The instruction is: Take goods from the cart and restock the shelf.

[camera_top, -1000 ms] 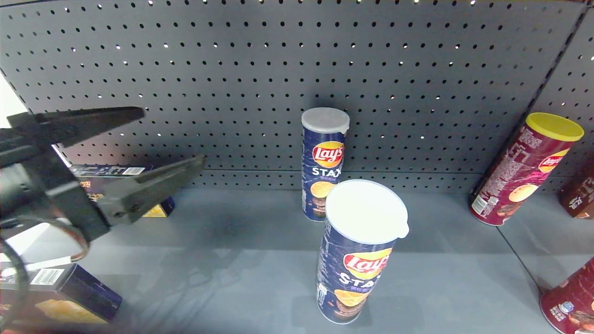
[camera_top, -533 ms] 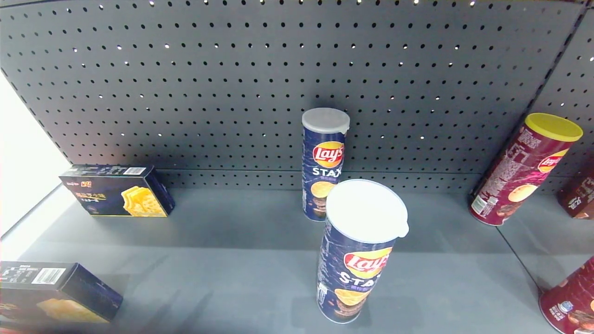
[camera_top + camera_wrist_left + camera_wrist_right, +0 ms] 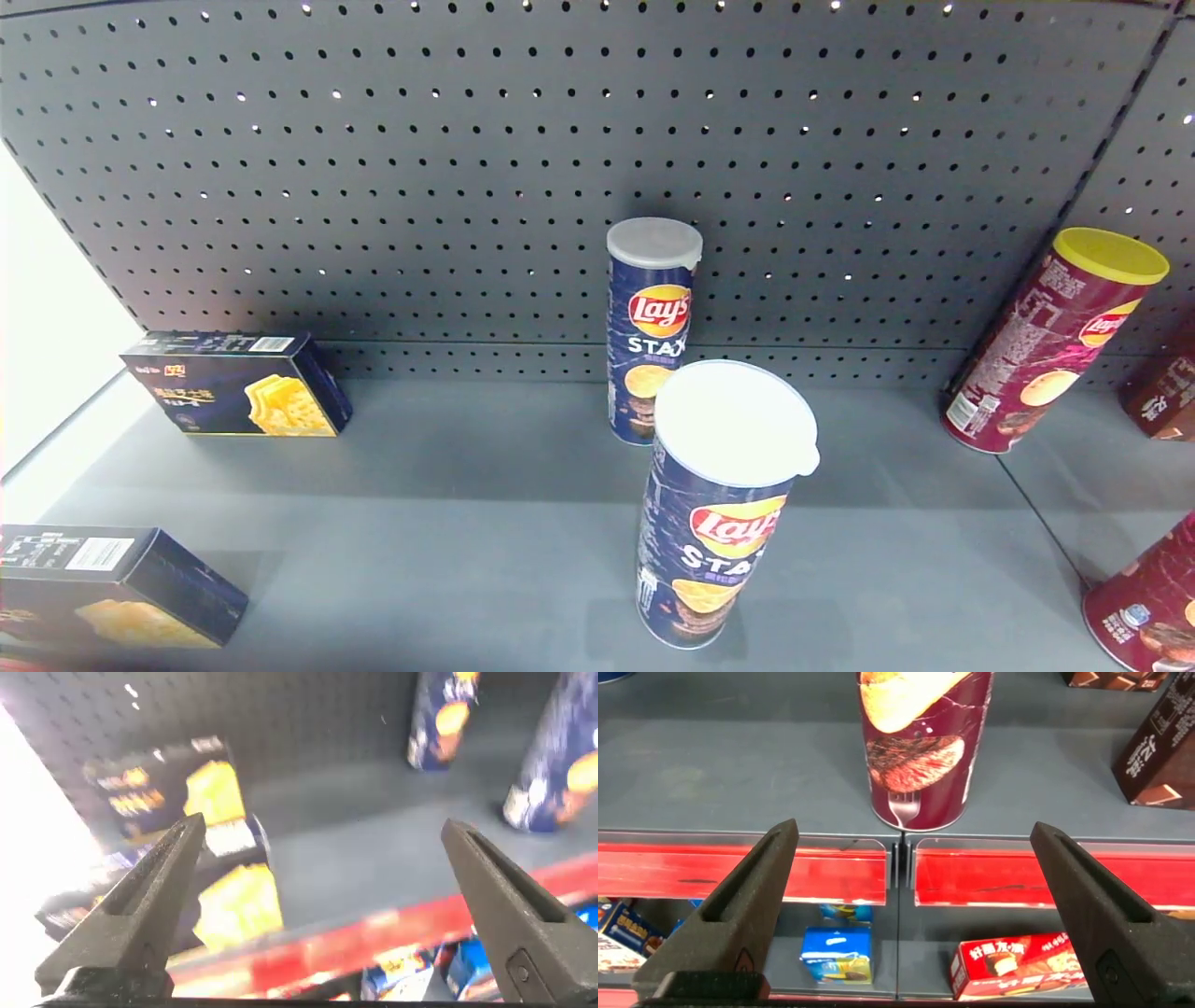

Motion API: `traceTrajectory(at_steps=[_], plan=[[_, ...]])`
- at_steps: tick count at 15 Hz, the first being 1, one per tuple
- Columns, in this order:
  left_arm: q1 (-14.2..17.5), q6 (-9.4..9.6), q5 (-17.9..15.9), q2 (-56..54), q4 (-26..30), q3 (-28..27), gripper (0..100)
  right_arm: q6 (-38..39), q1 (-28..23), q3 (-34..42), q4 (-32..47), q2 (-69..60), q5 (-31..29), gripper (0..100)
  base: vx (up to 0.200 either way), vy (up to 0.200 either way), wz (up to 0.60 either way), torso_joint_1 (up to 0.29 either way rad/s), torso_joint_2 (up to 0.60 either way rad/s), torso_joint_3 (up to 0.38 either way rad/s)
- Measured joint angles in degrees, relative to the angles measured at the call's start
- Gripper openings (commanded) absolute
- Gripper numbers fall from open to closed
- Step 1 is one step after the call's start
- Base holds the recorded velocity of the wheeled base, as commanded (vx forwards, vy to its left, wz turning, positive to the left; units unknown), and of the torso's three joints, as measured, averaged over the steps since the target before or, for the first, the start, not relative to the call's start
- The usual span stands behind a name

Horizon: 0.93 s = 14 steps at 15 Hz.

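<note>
Restock in progress: shelf (image 3: pixel 448 485) part-filled, nothing in hand.
Two blue chip cans (image 3: pixel 719 523) stand upright mid-shelf, one behind the other; two cracker boxes (image 3: pixel 238 383) lie toward the left end. Left gripper (image 3: pixel 322 829) is spread wide, holding nothing, near the boxes. Right gripper (image 3: pixel 912 829), equally wide and empty, faces a maroon can (image 3: pixel 924 747). Bare floor between groups suggests more stock is due; fetching from the cart is judged next.
</note>
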Motion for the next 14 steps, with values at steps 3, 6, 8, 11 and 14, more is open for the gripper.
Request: traceTrajectory(at_steps=[3, 6, 8, 11, 14], plan=[[2.5, 2.52, -0.8, -2.5, -1.3, 7.4, 100, 0.0, 0.0, 0.0, 0.0, 0.0, 0.0, 100, 0.000, 0.000, 0.00, 0.000, 0.00, 0.000], [8.0, 2.17, -0.8, -3.4, -0.5, 11.9, 100, 0.0, 0.0, 0.0, 0.0, 0.0, 0.0, 100, 0.000, 0.000, 0.00, 0.000, 0.00, 0.000], [8.4, -0.02, -0.5, -4.1, 0.5, 12.9, 100, 0.0, 0.0, 0.0, 0.0, 0.0, 0.0, 100, 0.000, 0.000, 0.00, 0.000, 0.00, 0.000], [7.0, -1.45, -0.2, -7.2, 0.4, 13.3, 100, 0.0, 0.0, 0.0, 0.0, 0.0, 0.0, 100, 0.000, 0.000, 0.00, 0.000, 0.00, 0.000], [6.7, -1.83, 2.3, -8.4, 0.4, 13.3, 100, 0.0, 0.0, 0.0, 0.0, 0.0, 0.0, 100, 0.000, 0.000, 0.00, 0.000, 0.00, 0.000]])
